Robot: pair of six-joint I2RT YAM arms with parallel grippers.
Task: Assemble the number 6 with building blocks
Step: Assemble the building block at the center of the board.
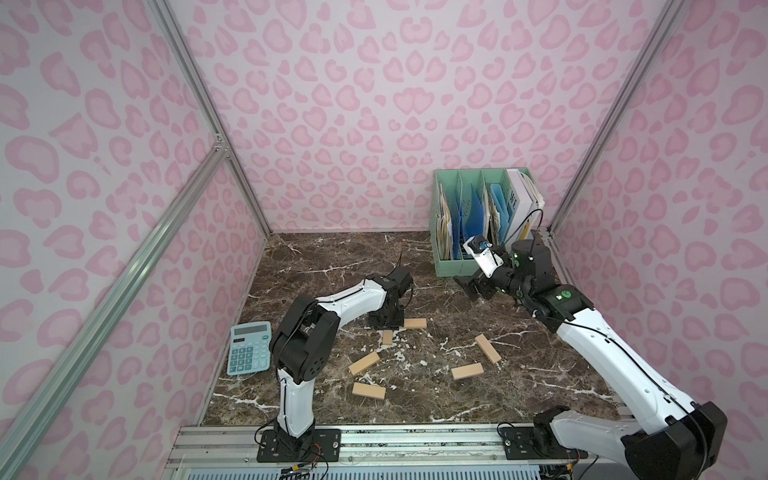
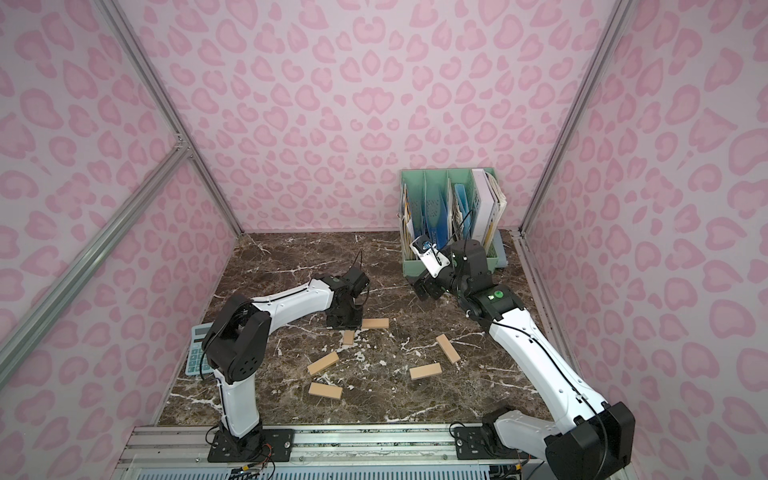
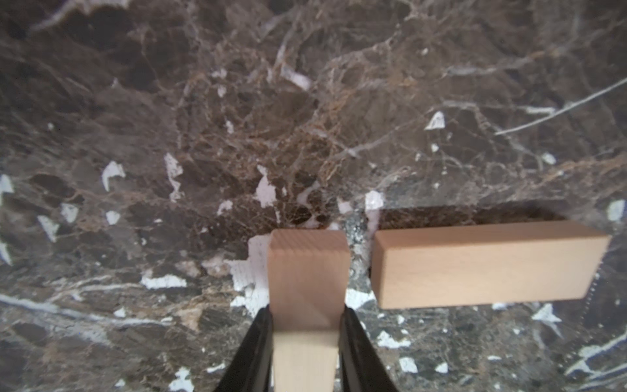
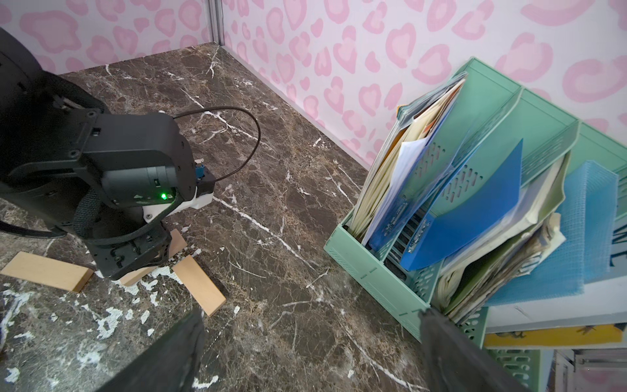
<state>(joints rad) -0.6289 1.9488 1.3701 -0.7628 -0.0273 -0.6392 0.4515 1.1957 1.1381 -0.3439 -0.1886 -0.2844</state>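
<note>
Several pale tan building blocks lie scattered on the dark marble tabletop (image 1: 332, 257). My left gripper (image 1: 386, 328) (image 3: 307, 325) points down and is shut on the near end of one block (image 1: 387, 338) (image 3: 308, 268). That block sits at a right angle to a second block (image 1: 415, 323) (image 3: 481, 268), with a small gap between them. Others lie nearer the front: one (image 1: 364, 363), one (image 1: 368, 391), one (image 1: 467, 371) and one (image 1: 488, 348). My right gripper (image 1: 469, 286) (image 4: 312, 342) hovers open and empty above bare marble, beside the file rack. No number 6 shape shows.
A grey-blue calculator (image 1: 249, 348) lies at the left edge by the left arm's elbow. A green file rack (image 1: 446, 266) full of folders stands at the back right. Pink patterned walls close in three sides; a metal rail (image 1: 415, 440) runs along the front.
</note>
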